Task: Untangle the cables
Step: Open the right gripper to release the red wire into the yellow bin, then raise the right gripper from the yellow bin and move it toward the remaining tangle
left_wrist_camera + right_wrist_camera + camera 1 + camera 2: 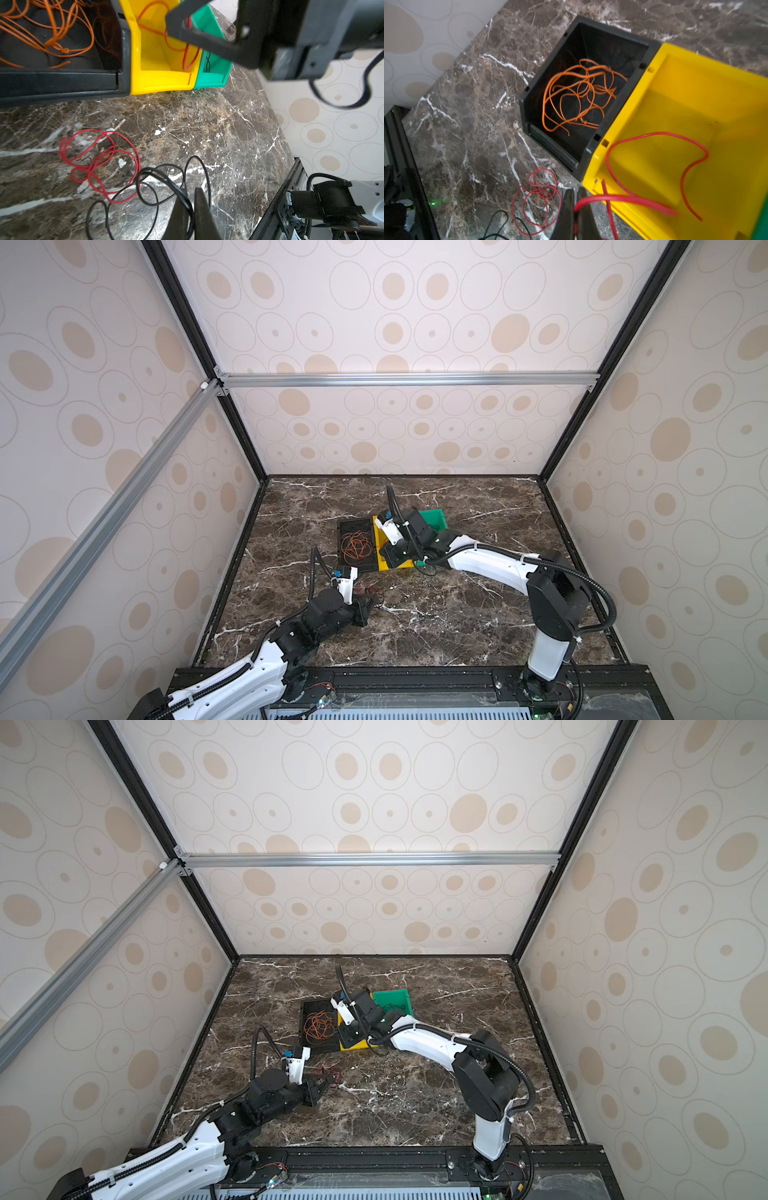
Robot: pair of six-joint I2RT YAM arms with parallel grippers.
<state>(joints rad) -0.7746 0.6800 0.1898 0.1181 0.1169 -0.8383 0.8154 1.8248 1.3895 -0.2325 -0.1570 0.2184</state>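
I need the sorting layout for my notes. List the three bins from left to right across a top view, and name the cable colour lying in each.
Black bin with orange cables → yellow bin with a red cable → green bin with a black cable.

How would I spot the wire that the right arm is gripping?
On the marble table, find the yellow bin. A red cable loops inside it and out over its rim into the right arm's jaws. The coiled red cable nearby lies loose on the table instead.
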